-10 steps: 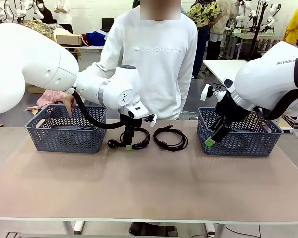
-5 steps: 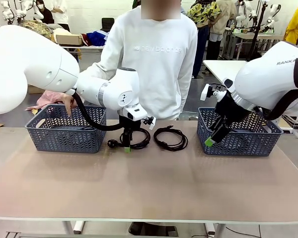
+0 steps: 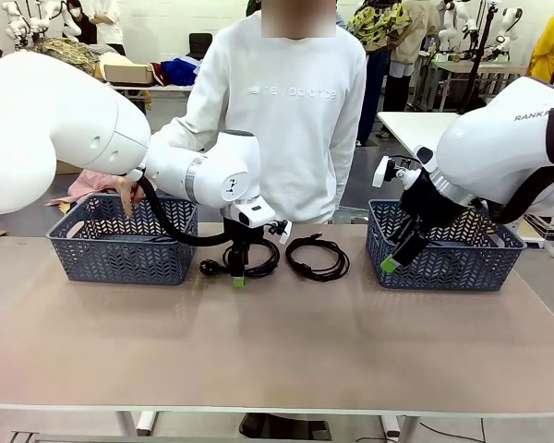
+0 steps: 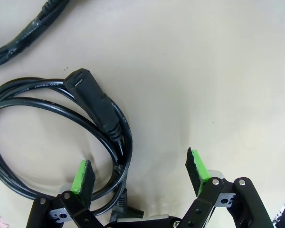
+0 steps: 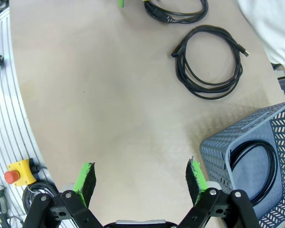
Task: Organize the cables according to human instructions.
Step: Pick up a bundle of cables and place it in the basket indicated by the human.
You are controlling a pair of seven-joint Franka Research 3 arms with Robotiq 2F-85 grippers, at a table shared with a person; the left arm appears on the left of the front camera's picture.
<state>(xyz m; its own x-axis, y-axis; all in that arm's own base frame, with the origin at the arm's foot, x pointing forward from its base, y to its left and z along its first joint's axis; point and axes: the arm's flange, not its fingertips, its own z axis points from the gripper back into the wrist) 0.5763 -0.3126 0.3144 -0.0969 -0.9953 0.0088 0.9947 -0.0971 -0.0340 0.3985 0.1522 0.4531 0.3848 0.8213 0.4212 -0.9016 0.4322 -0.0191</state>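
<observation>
Visibly, right basket [image 5: 218,152] holds one coiled cable [image 5: 251,144]; left end effector [image 4: 138,161] and right end effector [image 5: 140,166] stand open.

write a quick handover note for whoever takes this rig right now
Left gripper: open, low over the plugged coil on the table, some strands between its pads, nothing gripped.
Right gripper: open, empty, hovering beside the right basket.
Done: one cable lies in the right basket.
Left: the plugged coil and a second coil lie on the table between the baskets. Left basket contents unclear; the person's hand is at its far rim.
</observation>
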